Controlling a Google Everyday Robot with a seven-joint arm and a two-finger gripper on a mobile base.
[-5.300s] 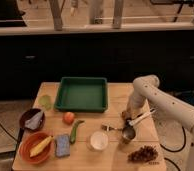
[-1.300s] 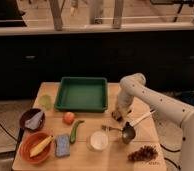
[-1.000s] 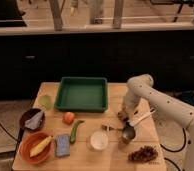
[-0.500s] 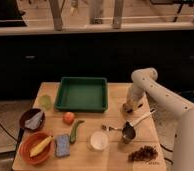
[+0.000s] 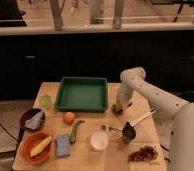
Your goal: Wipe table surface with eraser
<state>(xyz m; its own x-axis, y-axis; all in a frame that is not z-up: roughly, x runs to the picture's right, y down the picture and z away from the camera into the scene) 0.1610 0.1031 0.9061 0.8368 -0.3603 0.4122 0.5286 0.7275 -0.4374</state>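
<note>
I am seeing the gripper (image 5: 121, 103) sitting low on the bench (image 5: 142, 97), just right of the green tray (image 5: 82, 93). It is hiding most of the eraser (image 5: 116, 108) beneath it, so I cannot tell its grip or the eraser's long axis.

**Worktop crowded in front of the green tray**

The wooden worktop (image 5: 111, 156) carries a green tray (image 5: 83, 93). In front of the tray lie a red fruit (image 5: 68, 117), a blue sponge (image 5: 63, 145) and a white cup (image 5: 98, 140). A dark bowl (image 5: 32, 119) sits to its front left. The pincer (image 5: 119, 106) is low by its front right corner.
</note>
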